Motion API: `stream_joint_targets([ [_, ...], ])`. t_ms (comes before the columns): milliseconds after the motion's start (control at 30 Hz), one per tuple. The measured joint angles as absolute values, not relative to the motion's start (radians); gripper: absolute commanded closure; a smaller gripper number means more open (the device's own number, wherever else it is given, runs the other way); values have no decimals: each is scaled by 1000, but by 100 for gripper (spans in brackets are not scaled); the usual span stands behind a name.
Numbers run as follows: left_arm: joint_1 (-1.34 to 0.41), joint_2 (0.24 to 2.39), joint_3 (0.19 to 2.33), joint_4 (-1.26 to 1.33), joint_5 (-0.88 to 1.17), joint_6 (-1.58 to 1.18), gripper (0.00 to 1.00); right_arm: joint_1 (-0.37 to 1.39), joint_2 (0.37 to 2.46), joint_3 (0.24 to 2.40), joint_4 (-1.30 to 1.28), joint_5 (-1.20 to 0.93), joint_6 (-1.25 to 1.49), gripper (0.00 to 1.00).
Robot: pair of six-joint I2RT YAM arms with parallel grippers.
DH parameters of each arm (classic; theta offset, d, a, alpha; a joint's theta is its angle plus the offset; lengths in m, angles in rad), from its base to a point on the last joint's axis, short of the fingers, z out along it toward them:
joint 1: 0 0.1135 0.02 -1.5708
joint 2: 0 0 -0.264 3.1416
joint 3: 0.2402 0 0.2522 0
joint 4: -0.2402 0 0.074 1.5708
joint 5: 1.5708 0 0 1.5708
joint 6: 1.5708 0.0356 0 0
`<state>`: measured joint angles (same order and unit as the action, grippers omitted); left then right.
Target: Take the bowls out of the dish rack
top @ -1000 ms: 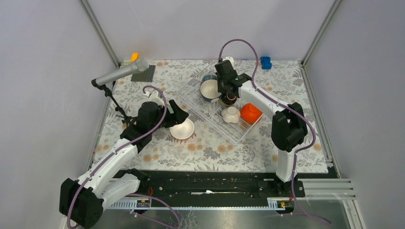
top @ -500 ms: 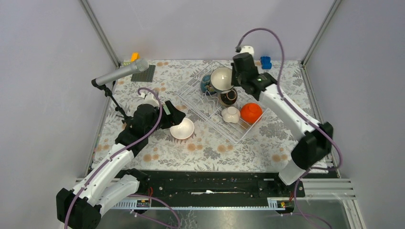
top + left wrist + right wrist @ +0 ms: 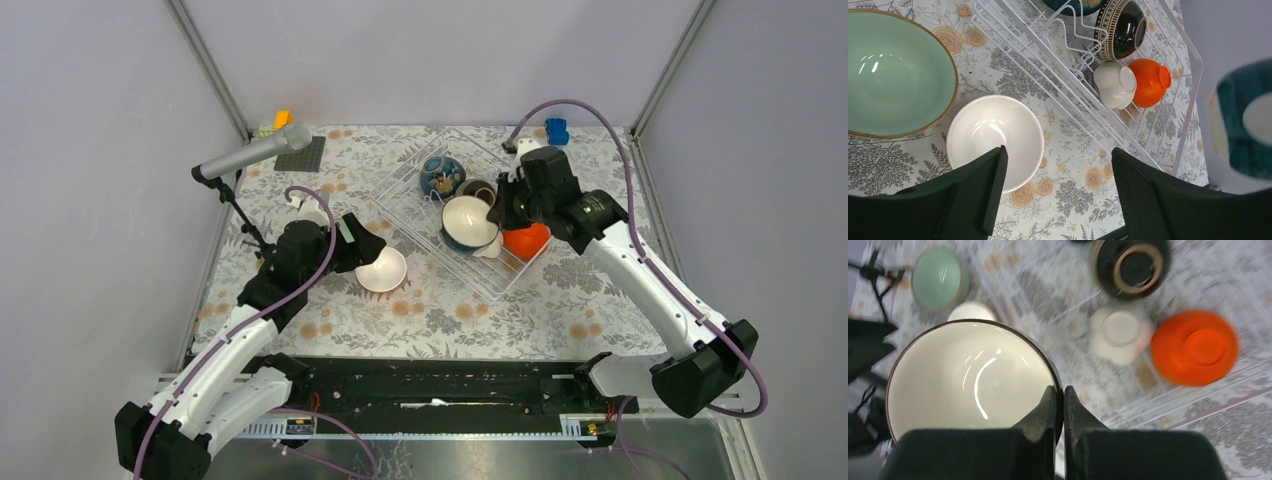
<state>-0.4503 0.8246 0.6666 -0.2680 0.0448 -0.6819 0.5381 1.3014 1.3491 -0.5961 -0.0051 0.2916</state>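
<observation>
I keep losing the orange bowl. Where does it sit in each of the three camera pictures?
Top view: orange bowl right of centre, in the dish rack, partly under the right arm.
Left wrist view: upper right, upside down.
Right wrist view: right side, upside down, beyond the cream bowl held by the right tool.
Shared landmark: the dark brown bowl, close by in all three.

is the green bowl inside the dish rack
No, the green bowl sits on the flowered cloth outside the dish rack, next to the white bowl.
</observation>
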Motion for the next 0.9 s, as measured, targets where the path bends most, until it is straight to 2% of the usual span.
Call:
stream_joint_targets([
  [200,-450,824,667,-287,43,-682,19,628,1294,1301,-670,-142,287,100],
  [400,-450,824,667,-293,36,-682,19,746,1294,1215,-666,-169,305,100],
  [900,-450,823,668,-339,-79,-714,14,978,1522,1173,-503,80,386,100],
])
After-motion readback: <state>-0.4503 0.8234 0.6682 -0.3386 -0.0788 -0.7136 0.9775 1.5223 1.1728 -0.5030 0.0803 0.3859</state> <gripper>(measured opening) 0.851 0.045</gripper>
